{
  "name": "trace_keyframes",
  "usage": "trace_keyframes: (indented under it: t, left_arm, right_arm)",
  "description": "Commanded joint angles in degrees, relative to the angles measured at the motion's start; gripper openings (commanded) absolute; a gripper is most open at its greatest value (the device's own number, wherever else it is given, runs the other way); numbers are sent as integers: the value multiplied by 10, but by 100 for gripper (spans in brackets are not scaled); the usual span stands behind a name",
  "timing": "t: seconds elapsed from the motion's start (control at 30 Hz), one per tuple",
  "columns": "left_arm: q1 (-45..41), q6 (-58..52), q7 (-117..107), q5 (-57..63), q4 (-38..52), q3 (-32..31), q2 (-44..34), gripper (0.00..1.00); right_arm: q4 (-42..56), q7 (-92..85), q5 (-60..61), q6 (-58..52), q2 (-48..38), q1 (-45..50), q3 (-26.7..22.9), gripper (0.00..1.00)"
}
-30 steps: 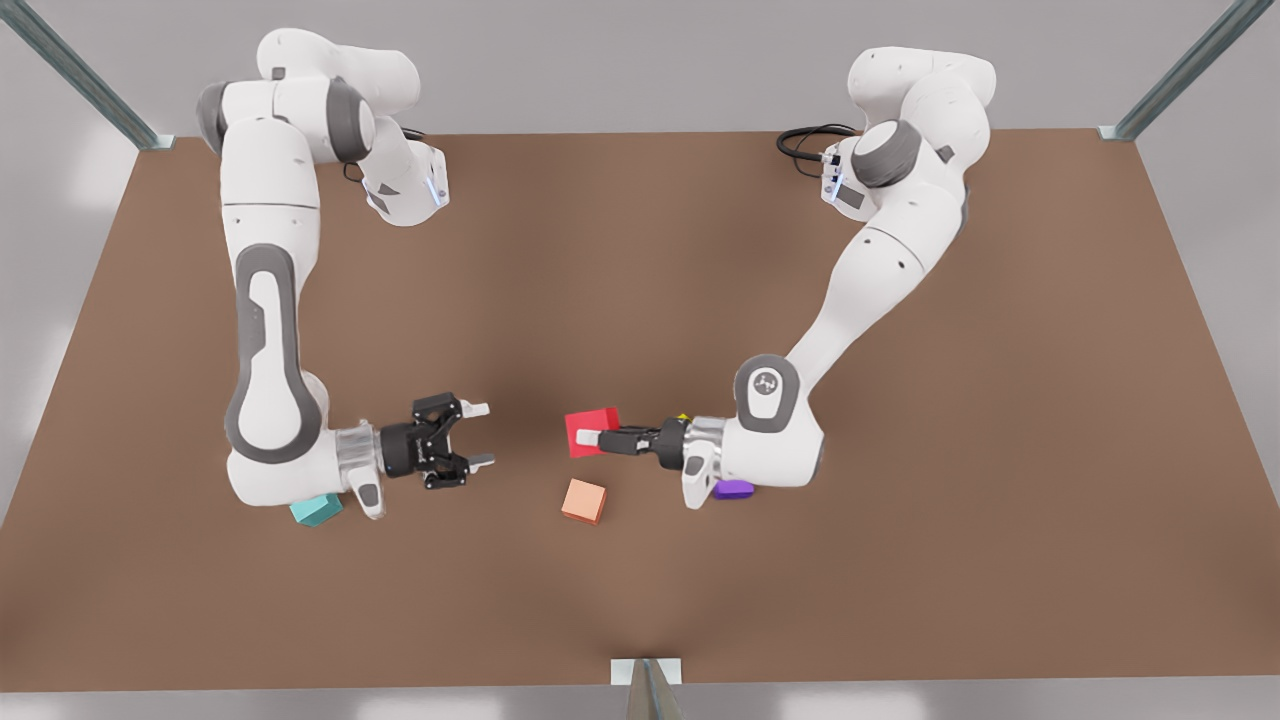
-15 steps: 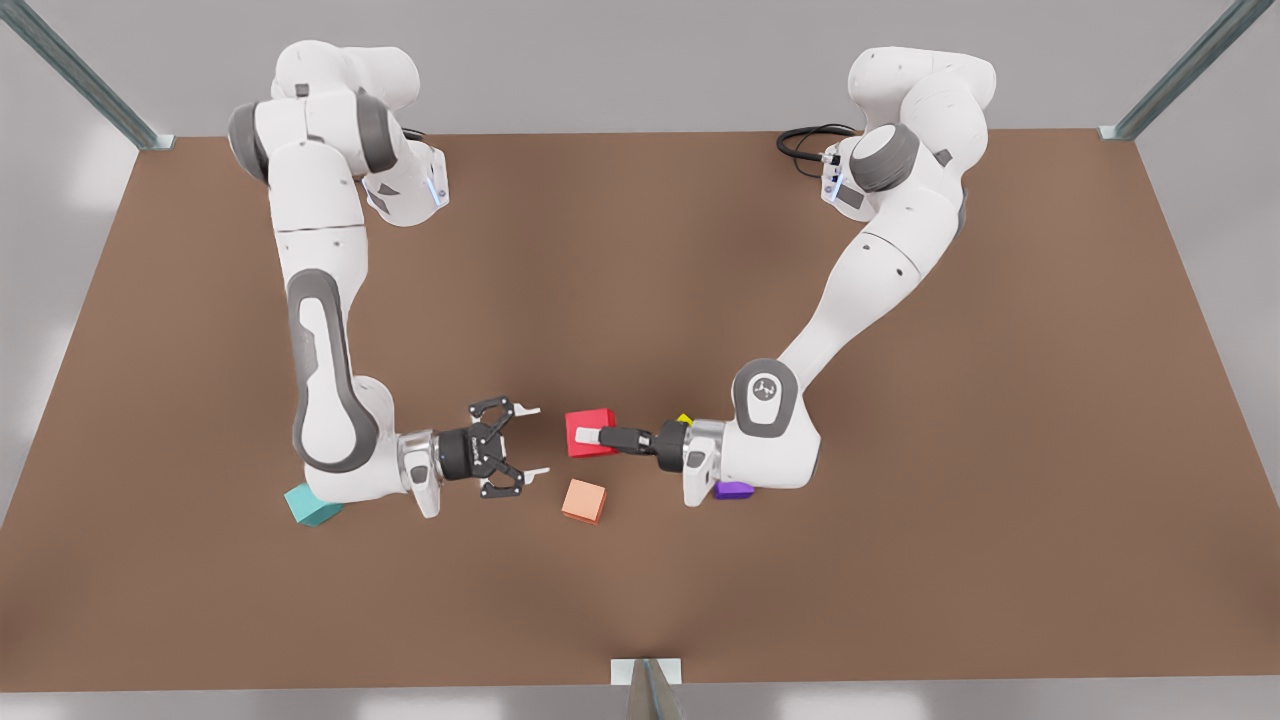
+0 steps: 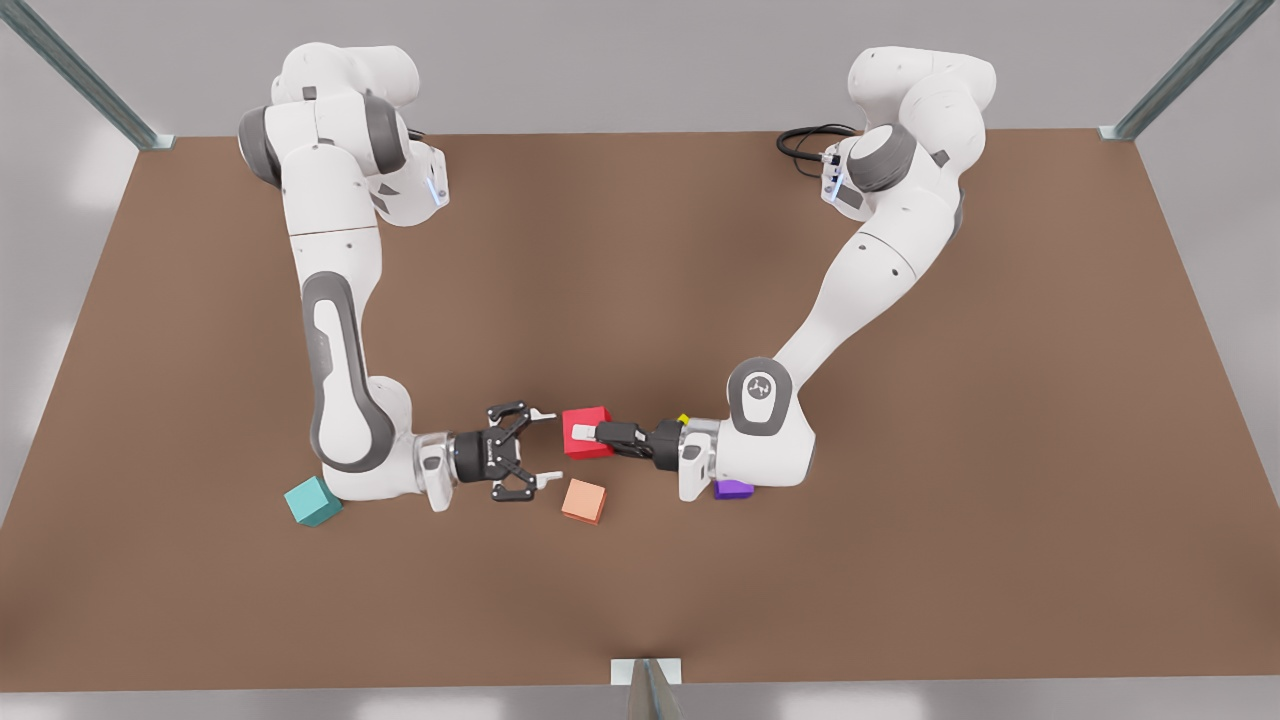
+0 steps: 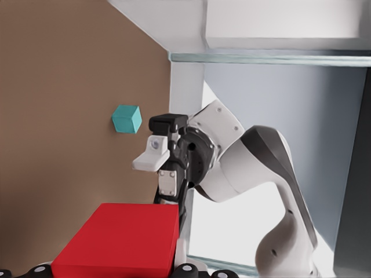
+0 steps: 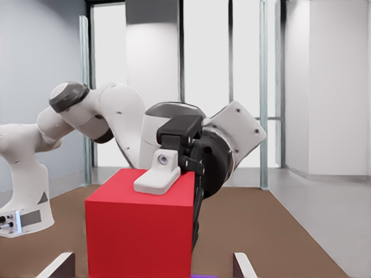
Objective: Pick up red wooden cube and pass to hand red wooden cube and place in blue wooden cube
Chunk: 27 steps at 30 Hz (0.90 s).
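The red wooden cube (image 3: 577, 420), clamped over the desk (image 3: 640, 250) in the left gripper's (image 3: 586, 434) closed fingers, lay just beside the right gripper's (image 3: 550, 446) wide-open, empty fingers, toward the front view's right.

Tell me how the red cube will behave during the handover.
Likely rigid: the red wooden cube shows sharp edges in the shut left claw. Flat faces suit the open right claw; it shouldn't roll. Matte faces probably resist slipping.
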Motion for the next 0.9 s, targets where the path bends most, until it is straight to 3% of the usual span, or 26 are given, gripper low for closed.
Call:
trace_keyframes:
  t: [0.0, 0.87]
  left_arm:
    - [0, -4, 94, -13, 0, 0, -1, 47]
    - [-17, 15, 108, -14, 13, 0, 13, 47]
  right_arm:
    - [0, -112, -1, -2, -1, -1, 0, 100]
    - [-3, -96, 12, 10, 5, 18, 20, 100]
